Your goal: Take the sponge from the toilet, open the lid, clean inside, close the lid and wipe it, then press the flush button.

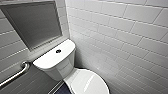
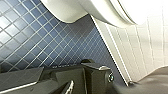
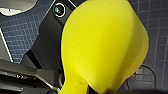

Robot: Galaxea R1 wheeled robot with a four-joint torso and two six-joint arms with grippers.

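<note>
Right hand (image 3: 83, 88) around sponge (image 3: 102, 47) (lid (image 1: 90, 82) down)

Bright, even light falls on the white wall tiles (image 1: 120, 37). A glare streak crosses the lid (image 1: 87, 82), and the tank top (image 1: 50, 58) shines. Tile lines bend toward the head view's edges. The sponge (image 3: 105, 45) glows yellow with its lower side shaded. The floor (image 2: 32, 42) is dimmer beneath the bowl (image 2: 100, 12).
</note>
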